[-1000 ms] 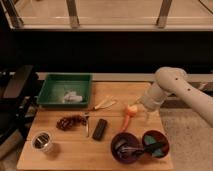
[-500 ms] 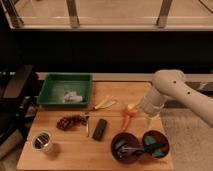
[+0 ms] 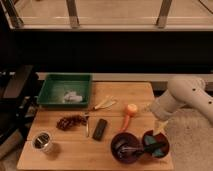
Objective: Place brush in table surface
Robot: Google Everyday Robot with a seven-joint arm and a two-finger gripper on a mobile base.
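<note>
Camera view: gripper (image 3: 160,127) high over the right end of the table surface (image 3: 75,155), brush (image 3: 129,148) not yet on the wood.
From my station, the pale arm (image 3: 186,96) reaches in from picture-right, and the gripper hangs well above the far rim of the teal bowl (image 3: 149,140). Its fingers are apart. The brush lies below and picture-left of the gripper, inside the purple bowl (image 3: 114,142), just beside the teal bowl. Carrot (image 3: 129,114) sits near, up and picture-left of the gripper. Black block (image 3: 100,129) is farther left. Green tray (image 3: 65,90) is well apart, at the far-left corner.
</note>
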